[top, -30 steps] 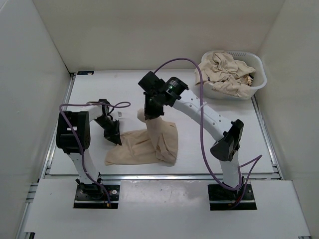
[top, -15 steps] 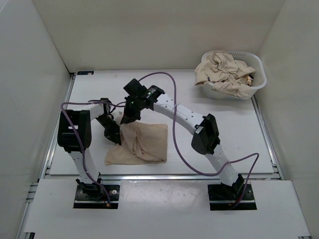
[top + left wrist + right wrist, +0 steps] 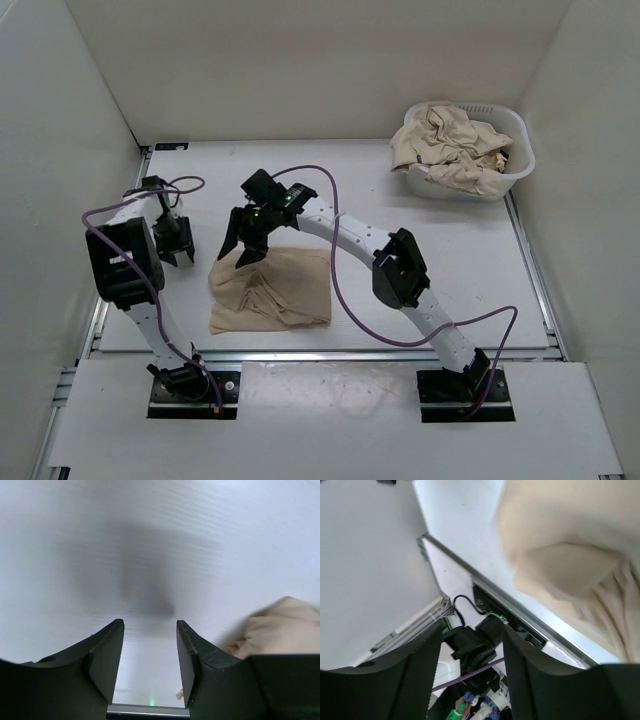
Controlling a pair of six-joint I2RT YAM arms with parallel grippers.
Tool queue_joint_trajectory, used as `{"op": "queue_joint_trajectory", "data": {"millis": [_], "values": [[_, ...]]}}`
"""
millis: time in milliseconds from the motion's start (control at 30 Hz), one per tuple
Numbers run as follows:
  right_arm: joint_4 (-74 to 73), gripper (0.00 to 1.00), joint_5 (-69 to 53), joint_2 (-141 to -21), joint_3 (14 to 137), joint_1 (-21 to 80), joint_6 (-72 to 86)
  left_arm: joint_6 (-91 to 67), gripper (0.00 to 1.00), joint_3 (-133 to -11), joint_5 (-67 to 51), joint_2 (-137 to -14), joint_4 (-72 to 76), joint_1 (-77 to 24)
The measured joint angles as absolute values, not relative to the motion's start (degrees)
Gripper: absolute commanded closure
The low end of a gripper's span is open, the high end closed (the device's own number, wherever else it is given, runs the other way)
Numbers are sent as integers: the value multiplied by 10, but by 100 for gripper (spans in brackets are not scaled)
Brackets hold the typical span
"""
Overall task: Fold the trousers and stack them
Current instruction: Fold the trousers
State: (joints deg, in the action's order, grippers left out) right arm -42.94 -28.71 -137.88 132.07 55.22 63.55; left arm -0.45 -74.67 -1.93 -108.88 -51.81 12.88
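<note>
A pair of beige trousers (image 3: 272,290) lies folded in a rough rectangle on the white table, left of centre. My right gripper (image 3: 242,250) hangs just over its far left corner, open and empty. In the right wrist view (image 3: 472,630) the fabric (image 3: 570,555) fills the upper right. My left gripper (image 3: 177,253) is open and empty over bare table, a little left of the trousers. In the left wrist view (image 3: 149,625) the trousers' edge (image 3: 282,630) shows at the right. More beige trousers (image 3: 445,145) are heaped in the basket.
A white plastic laundry basket (image 3: 520,165) stands at the far right corner. White walls close in the table at left, back and right. A metal rail (image 3: 330,355) runs along the table's near edge. The right arm's purple cable (image 3: 345,290) loops over the table.
My right gripper carried the raised trouser part to the left, laid it down on the pile and opened. My left gripper let go of the fabric and drew back to the left.
</note>
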Motion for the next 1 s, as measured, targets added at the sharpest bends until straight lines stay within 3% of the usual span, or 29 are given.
{"op": "queue_joint_trajectory", "data": {"millis": [267, 333, 433, 533, 667, 833, 1000], "values": [[-401, 41, -317, -1374, 1340, 555, 598, -3, 33, -822, 15, -1032, -536, 124], [-406, 38, -298, -1331, 1271, 547, 577, -3, 33, -830, -1, -996, -548, 96], [-405, 36, -252, -1200, 1066, 507, 552, -2, 33, -825, -40, -947, -573, 38], [-423, 33, -208, -1081, 915, 434, 544, -2, 33, -776, -70, -908, -581, -42], [-424, 30, -151, -1006, 820, 352, 533, -2, 33, -667, -57, -875, -575, -168], [-401, 28, -147, -1028, 783, 357, 529, 0, 32, -551, 36, -837, -540, -250], [-367, 28, -149, -1081, 781, 361, 536, 0, 42, -509, 116, -829, -501, -262]]}}
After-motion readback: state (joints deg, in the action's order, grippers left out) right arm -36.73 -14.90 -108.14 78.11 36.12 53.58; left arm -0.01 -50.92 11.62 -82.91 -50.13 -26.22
